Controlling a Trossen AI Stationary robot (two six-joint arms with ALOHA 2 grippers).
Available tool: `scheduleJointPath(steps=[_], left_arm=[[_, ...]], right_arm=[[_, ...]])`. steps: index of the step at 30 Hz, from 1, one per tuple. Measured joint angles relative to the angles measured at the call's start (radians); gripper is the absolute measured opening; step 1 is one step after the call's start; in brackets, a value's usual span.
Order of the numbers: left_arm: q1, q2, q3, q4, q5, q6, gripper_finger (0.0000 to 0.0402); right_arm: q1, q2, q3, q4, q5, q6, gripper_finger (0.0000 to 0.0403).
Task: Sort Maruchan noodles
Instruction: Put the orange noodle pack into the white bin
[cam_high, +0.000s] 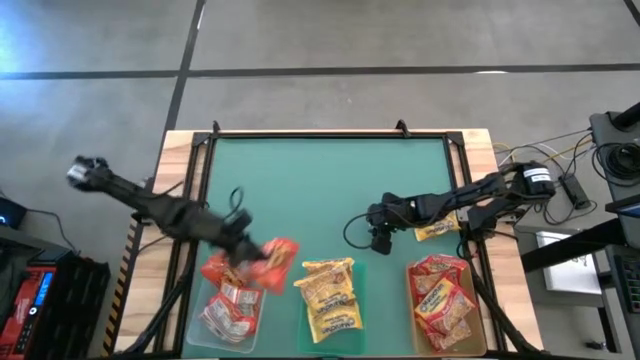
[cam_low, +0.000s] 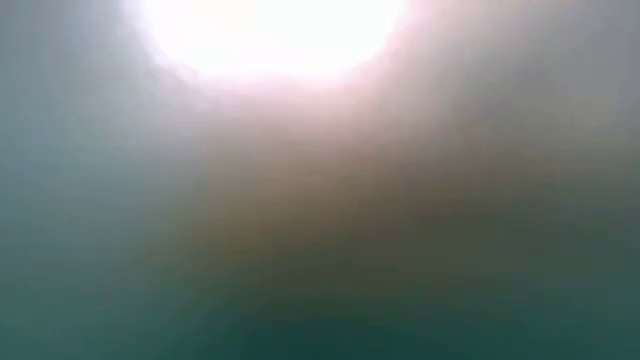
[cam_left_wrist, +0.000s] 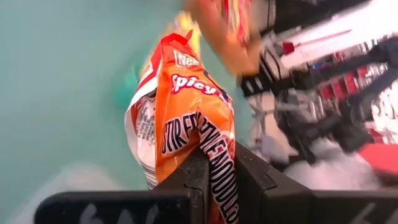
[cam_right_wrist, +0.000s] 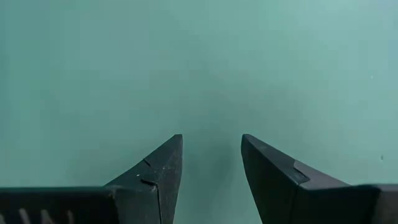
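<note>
The left tool (cam_left_wrist: 214, 180) pinches an orange noodle packet (cam_high: 276, 257) above the left tray (cam_high: 196, 335) with red packets. Best lowered squarely over that tray before letting go. The right tool (cam_right_wrist: 211, 168), fingers spread and holding nothing, hovers over the green surface (cam_high: 320, 180).

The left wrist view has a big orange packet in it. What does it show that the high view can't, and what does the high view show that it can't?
Only the left wrist view shows the lettering on the orange packet and the left gripper shut on its edge.

Only the high view shows the whole green table, three piles of packets along the near edge, red, yellow and red-orange, one yellow packet under the right arm, and the right gripper waiting mid-table.

Both show the orange packet held by the left gripper over green.
</note>
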Motion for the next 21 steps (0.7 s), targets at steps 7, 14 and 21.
scheduleJointPath(steps=[7, 14, 21], left_arm=[[-0.518, -0.056, 0.083, -0.315, -0.396, -0.346, 0.0025], [-0.779, 0.06, 0.11, -0.417, -0.489, -0.705, 0.0026], [-0.789, 0.162, 0.111, -0.393, -0.381, -0.796, 0.0028]], right_arm=[[0.0, 0.003, 0.0, 0.016, 0.0, 0.019, 0.0155], [0.0, 0.002, 0.0, 0.017, 0.0, 0.02, 0.0155], [0.0, 0.001, 0.0, 0.017, -0.001, 0.058, 0.0155]])
